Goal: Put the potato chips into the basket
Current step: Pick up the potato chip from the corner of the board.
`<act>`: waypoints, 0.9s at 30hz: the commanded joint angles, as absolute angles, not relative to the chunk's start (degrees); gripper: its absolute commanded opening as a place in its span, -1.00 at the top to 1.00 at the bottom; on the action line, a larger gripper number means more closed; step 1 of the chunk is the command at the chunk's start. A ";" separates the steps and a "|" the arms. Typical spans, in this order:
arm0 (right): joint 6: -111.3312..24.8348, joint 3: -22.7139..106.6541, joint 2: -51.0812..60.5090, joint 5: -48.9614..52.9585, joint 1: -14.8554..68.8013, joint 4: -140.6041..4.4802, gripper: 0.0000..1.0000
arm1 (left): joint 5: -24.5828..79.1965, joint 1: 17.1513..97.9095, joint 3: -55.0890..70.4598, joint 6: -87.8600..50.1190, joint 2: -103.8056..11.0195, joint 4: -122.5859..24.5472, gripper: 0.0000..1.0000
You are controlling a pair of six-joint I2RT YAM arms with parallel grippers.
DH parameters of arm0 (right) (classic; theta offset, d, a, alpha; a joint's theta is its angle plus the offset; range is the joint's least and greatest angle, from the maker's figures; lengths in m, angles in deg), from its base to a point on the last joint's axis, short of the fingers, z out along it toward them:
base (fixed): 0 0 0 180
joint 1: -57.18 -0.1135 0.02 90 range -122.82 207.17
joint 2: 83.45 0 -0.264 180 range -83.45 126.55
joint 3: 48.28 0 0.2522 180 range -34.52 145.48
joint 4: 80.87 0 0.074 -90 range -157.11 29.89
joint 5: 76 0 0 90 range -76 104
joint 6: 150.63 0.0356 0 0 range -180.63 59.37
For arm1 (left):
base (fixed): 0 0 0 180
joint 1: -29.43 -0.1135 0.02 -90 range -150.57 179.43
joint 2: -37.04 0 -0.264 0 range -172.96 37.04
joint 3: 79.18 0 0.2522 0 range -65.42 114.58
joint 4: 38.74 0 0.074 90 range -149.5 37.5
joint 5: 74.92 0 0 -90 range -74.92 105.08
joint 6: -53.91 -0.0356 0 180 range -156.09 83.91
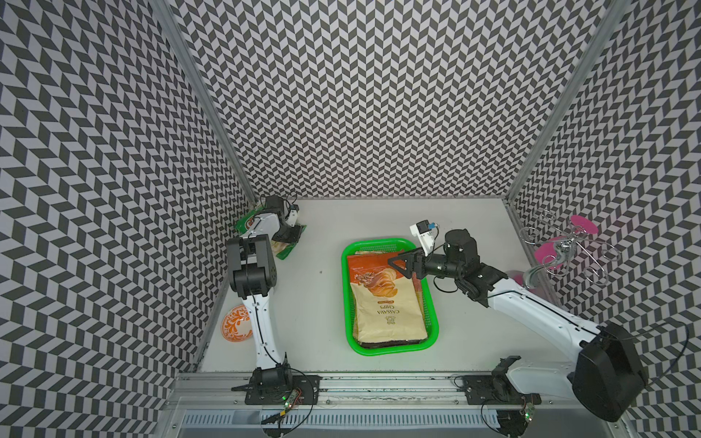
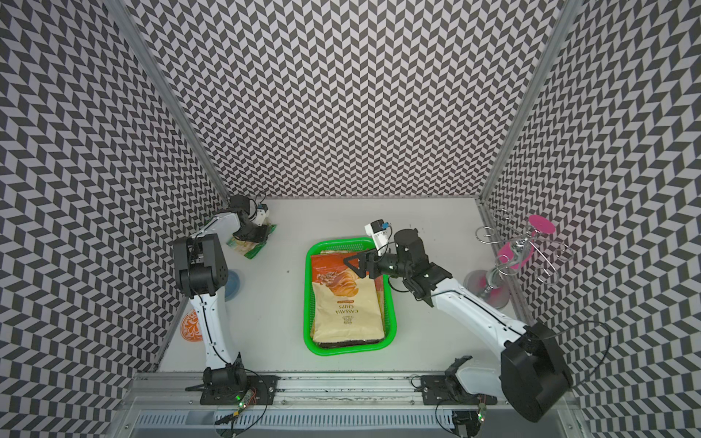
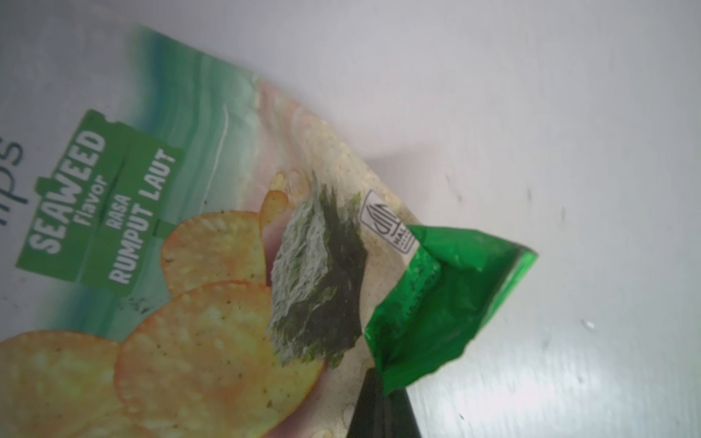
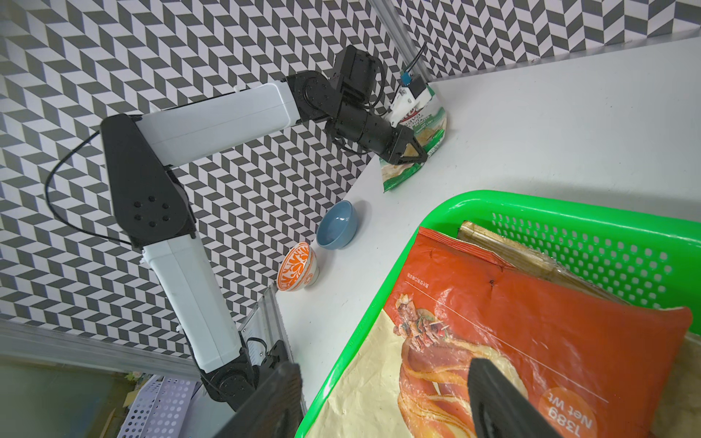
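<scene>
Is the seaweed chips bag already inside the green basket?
No: the seaweed bag lies on the table near the corner, outside the basket.

One basket [image 1: 394, 349], two bowls [image 4: 337, 225], one wire stand [image 2: 487, 290], at least three chip bags [image 1: 383, 303].

Table [image 1: 315, 303] — basket [image 1: 344, 288], bag [image 1: 284, 250], blue bowl [image 4: 337, 225], orange bowl [image 4: 297, 267].

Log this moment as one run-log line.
left tool: shut on seaweed chips bag, outside basket | right tool: open, above basket | basket: cassava chips bag on top
</scene>
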State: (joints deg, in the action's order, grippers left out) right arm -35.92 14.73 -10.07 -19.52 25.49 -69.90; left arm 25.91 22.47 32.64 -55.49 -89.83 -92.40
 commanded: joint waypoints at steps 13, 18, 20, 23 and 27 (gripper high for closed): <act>-51.24 21.33 -6.17 -20.90 18.58 -74.42 -0.45 | 28.25 31.01 15.07 -68.11 -65.69 -96.44 1.00; -57.90 23.41 -1.58 -16.97 14.11 -78.81 -0.48 | 28.31 31.33 14.91 -72.44 -60.35 -99.37 1.00; -60.75 23.80 0.25 -16.10 12.79 -82.05 -0.53 | 28.89 31.71 14.70 -74.08 -58.18 -101.09 1.00; -65.23 23.93 3.23 -16.24 12.05 -86.97 -0.55 | 30.77 32.05 14.26 -76.39 -55.16 -103.33 1.00; -72.27 23.27 7.25 -17.62 11.33 -94.53 -0.56 | 33.22 32.66 12.73 -79.67 -51.72 -106.72 1.00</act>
